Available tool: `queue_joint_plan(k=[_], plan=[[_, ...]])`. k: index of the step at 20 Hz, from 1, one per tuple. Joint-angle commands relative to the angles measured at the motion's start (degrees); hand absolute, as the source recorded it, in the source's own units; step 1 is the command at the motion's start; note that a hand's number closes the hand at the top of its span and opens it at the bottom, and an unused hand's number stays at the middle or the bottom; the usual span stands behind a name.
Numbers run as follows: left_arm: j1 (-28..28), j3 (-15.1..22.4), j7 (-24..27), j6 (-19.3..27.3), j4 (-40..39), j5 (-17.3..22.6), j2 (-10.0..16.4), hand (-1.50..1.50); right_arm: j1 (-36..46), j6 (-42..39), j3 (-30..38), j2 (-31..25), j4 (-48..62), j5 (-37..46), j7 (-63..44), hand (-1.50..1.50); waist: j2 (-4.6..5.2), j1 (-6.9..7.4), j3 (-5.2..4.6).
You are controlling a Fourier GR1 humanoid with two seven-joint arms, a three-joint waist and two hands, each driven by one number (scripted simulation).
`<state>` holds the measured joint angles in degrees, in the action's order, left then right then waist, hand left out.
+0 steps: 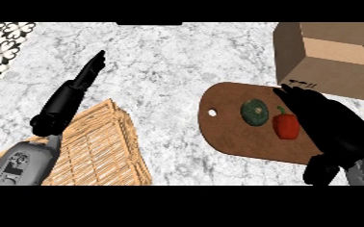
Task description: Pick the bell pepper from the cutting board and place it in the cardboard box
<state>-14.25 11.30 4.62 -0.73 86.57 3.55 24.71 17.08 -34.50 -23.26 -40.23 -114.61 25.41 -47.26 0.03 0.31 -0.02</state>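
- Item: bell pepper (286, 126), red with a green stem. It lies on the right part of the cutting board (231, 137), right of frame centre.
- Handling, my judgement: light and hollow, with a stiff wall and a smooth, glossy skin that may slip. Too hard a squeeze could bruise or crack it.
- Hold, my judgement: take it across the broad body, fingers on one side and thumb opposite. The stem is too thin to trust.
- Right hand (328, 122): at the right of the frame, just beside the pepper. The fingers are spread open over the board's right end, the thumb is lower down, and nothing is held. I cannot tell whether it touches the pepper.
- Left hand (74, 89): at the left of the frame, fingers straight, empty and at rest.
- Neighbour: a dark green round vegetable (253, 112) sits just left of the pepper. I would close from the right so as not to nudge it.
- Destination: cardboard box (323, 62), in the upper right of the frame, its near wall close to the board's upper right edge.
- Route, my judgement: a short run up the frame, but the pepper must be lifted over the box wall first.
- Open room: bare counter (177, 67) across the upper centre, and a wicker crate (99, 149) at lower left, well away from the route.
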Motion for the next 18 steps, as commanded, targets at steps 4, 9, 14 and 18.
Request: queue_joint_plan(k=[4,9,14,18], plan=[[0.3,-0.8,0.8,-0.1,-1.3,-4.4,-3.8,0.00,2.7,-1.0,-1.8,8.1,5.9,10.0,-0.1,-1.50,-0.01,-0.12,0.01],[5.8,-2.0,1.8,-2.3,3.3,-5.0,-3.1,0.00,1.4,-1.2,0.8,6.1,11.5,13.9,7.9,-1.50,-0.04,0.09,0.02],[2.6,-4.3,-0.8,-4.1,2.7,-5.7,-4.7,0.00,2.3,-2.0,1.7,9.3,15.3,19.1,9.5,-1.50,-0.03,-0.03,0.02],[1.0,-6.7,-1.8,-7.4,1.5,-4.8,-5.4,0.00,-3.2,2.1,2.0,9.5,15.8,24.5,14.6,-1.50,-0.03,-0.25,0.03]])
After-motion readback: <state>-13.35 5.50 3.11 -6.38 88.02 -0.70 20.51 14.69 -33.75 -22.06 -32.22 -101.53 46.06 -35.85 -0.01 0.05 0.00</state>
